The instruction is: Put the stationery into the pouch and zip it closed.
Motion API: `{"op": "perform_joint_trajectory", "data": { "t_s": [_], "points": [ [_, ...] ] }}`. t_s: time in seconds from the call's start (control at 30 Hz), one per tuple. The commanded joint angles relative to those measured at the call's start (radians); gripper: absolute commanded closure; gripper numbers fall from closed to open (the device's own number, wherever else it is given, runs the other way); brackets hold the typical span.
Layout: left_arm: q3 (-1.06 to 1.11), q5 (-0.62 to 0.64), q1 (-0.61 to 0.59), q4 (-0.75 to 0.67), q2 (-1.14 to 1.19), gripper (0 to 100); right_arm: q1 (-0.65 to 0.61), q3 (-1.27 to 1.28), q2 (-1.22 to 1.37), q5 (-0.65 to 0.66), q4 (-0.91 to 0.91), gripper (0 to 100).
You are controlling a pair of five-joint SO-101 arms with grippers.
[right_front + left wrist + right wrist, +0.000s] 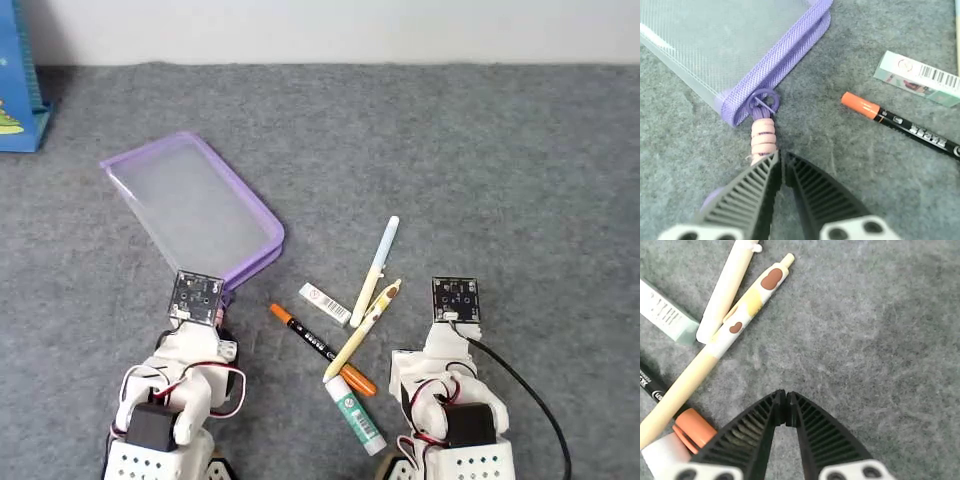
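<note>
The translucent pouch (190, 205) with a purple zipper edge (780, 55) lies flat at the left. Its pink beaded zipper pull (762, 137) points at my left gripper (781, 157), which is shut just at the pull's end, with nothing seen between the fingers. The stationery lies loose in the middle: a black marker with an orange cap (300, 335), a boxed eraser (325, 303), a cream pen (375, 258), a brown-spotted pen (362, 330) and a glue stick (355, 412). My right gripper (785, 407) is shut and empty over bare mat, beside the spotted pen (740, 320).
Grey mat covers the table. A blue box (18, 80) stands at the far left edge. The black marker (358, 380) passes under the spotted pen, its other orange end next to the glue stick. Open mat stretches to the right and toward the back.
</note>
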Motion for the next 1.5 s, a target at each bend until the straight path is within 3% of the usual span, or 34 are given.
{"op": "perform_joint_trajectory", "data": {
  "t_s": [0.0,0.33,0.57,0.7,0.83,0.97,1.1,1.27,1.47],
  "points": [
    [-0.007,0.009,-0.061,0.012,-0.012,99,0.007,0.018,-0.015,-0.003,-0.015,99.0],
    [-0.105,-0.003,-0.445,0.017,-0.012,99,0.004,0.018,-0.015,-0.009,-0.015,99.0],
    [-0.111,-0.368,-0.629,0.011,-0.012,99,0.027,0.008,-0.015,-0.002,-0.01,99.0],
    [-0.104,-0.4,-0.704,0.015,-0.012,99,0.117,-0.009,-0.015,0.003,-0.01,99.0],
    [-0.104,-0.4,-0.779,0.014,-0.012,99,0.093,-0.064,-0.015,0.244,-0.018,99.1],
    [-0.102,-0.399,-0.819,0.018,-0.011,99,0.036,-0.072,-0.015,0.379,-0.119,99.1],
    [-0.102,-0.4,-0.862,0.051,-0.011,99,-0.058,-0.098,-0.008,0.385,-0.2,99.1],
    [-0.102,-0.4,-0.862,0.052,-0.011,99,-0.228,-0.262,0.031,0.377,-0.15,99.1],
    [-0.09,-0.4,-0.862,0.049,-0.011,99,-0.358,-0.545,0.4,0.311,-0.173,99.0]
  ]
}}
